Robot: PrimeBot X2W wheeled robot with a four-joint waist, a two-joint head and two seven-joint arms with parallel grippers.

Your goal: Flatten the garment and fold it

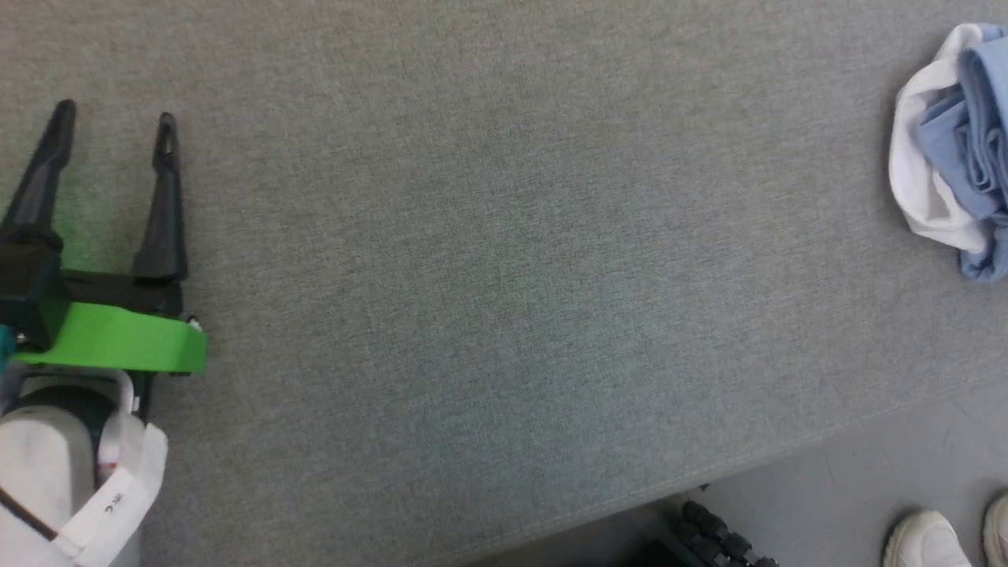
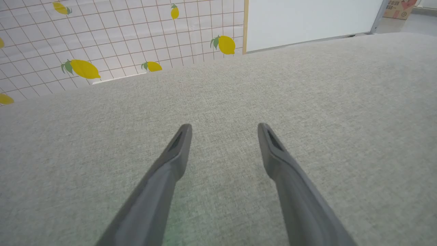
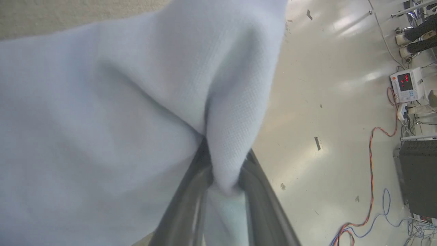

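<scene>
Okay, we see the crumpled light blue and white knit garment (image 1: 945,157) at the head view's upper right; right gripper (image 3: 227,150) pinches a thin fold, left gripper (image 1: 116,114) spread, far left. Risk: fold slips out, or the heap drags off the grey woven tabletop (image 1: 504,276).

You'll find the garment (image 1: 953,150) on the counter (image 1: 472,276) at your far right, well apart from your left gripper (image 1: 115,114) at far left. A fold sits between the fingers (image 3: 263,201) of your right gripper (image 3: 227,164). A person's shoes (image 1: 929,542) stand on the floor (image 1: 866,472) before the counter.
</scene>
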